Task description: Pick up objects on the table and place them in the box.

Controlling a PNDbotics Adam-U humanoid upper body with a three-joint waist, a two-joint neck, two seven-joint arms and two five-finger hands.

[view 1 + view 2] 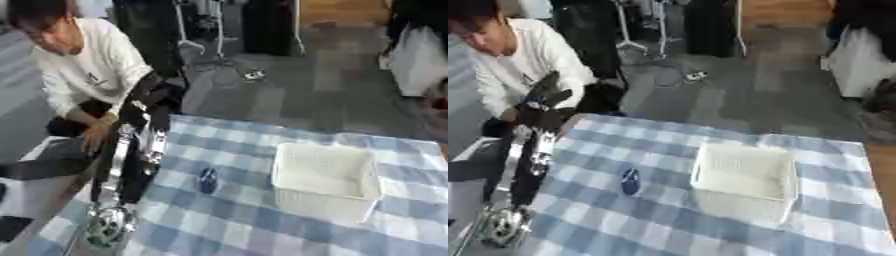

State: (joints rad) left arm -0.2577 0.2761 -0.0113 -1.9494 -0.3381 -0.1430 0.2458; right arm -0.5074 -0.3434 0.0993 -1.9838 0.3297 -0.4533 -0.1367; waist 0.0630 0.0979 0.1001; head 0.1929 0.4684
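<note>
A small dark blue object lies on the blue-and-white checked table, left of the middle. To its right stands a white box, and nothing shows inside it. My left arm runs up along the table's left edge. Its black hand is raised above the far left corner, fingers pointing up and holding nothing, well away from the blue object. My right hand shows in neither view.
The table's left edge runs under my left arm, with a grey surface beyond it. Behind the far edge is grey floor with cables. A white object stands at the far right.
</note>
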